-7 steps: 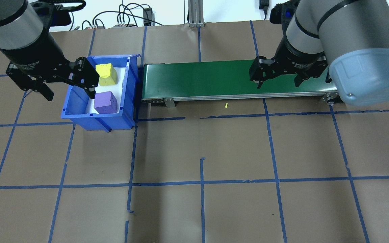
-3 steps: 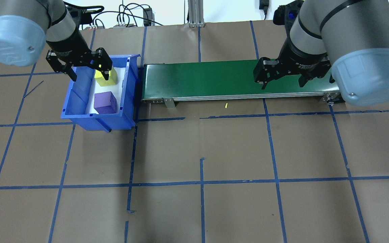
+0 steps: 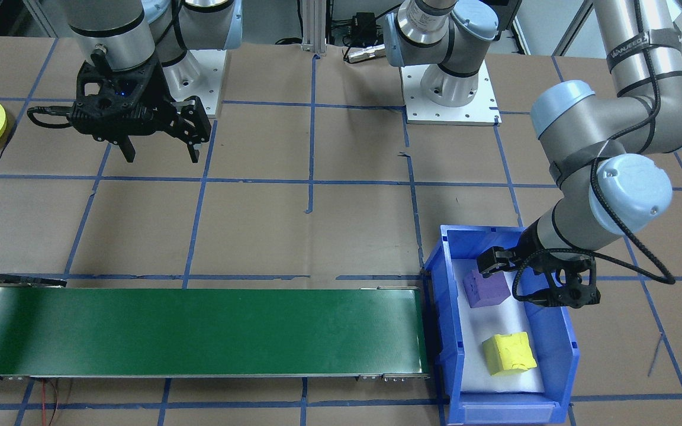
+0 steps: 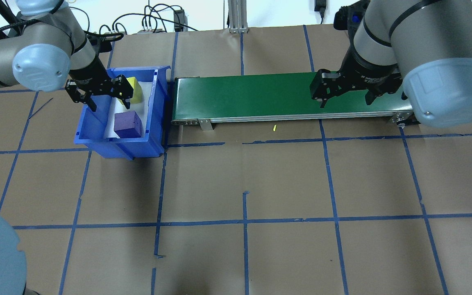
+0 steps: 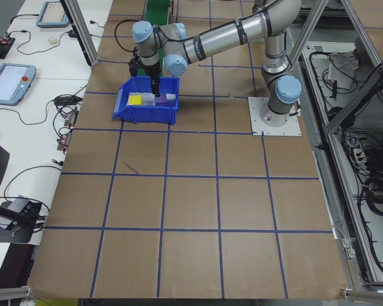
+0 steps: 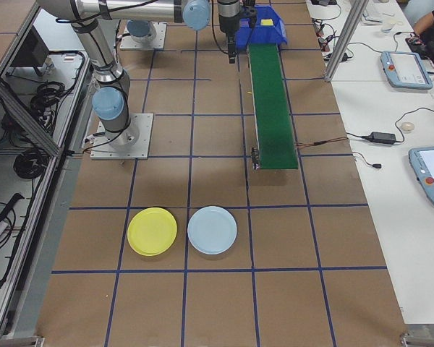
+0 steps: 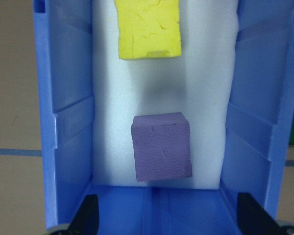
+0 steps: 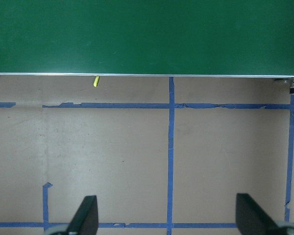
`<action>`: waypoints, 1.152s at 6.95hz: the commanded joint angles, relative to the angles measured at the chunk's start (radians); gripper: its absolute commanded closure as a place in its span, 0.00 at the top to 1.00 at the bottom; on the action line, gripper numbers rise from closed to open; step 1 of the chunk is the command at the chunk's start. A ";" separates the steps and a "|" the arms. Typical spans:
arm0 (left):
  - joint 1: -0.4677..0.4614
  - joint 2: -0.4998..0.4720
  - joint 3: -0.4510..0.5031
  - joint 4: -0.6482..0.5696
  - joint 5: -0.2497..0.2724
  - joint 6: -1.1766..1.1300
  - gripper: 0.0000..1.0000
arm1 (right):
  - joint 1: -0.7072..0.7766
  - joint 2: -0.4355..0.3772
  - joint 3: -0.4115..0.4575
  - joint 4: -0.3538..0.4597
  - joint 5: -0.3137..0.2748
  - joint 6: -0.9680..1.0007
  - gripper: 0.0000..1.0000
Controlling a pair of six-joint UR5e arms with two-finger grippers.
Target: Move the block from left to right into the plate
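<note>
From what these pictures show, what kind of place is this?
Most likely a robotics lab or test cell, not a home. Two arms are bolted to a table gridded with blue tape, a green conveyor belt runs across it, and handheld control tablets and cables lie on side benches.

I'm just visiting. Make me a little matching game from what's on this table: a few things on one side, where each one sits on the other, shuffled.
Things:
1. purple block
2. yellow plate
3. left end effector
4. right end effector

Places:
A. above the table beside the green conveyor belt
B. on the table beside the pale blue plate
C. on white foam in the blue bin
D. open over the bin

Pairs: 1-C, 2-B, 3-D, 4-A
</note>
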 commanded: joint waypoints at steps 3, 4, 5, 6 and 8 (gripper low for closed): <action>0.002 -0.063 -0.128 0.158 -0.005 0.022 0.87 | -0.002 -0.004 0.007 0.004 0.000 0.000 1.00; 0.002 -0.063 -0.122 0.156 -0.003 0.036 0.55 | -0.002 -0.003 0.008 0.004 0.000 0.000 1.00; 0.002 -0.058 -0.110 0.156 -0.005 0.039 0.36 | -0.002 -0.003 0.010 0.004 0.000 0.000 1.00; 0.001 -0.034 -0.075 0.138 -0.003 0.022 0.34 | -0.002 -0.004 0.011 0.004 -0.003 0.000 1.00; -0.002 0.004 0.073 -0.053 -0.003 0.021 0.34 | -0.002 -0.004 0.013 0.004 -0.006 -0.002 1.00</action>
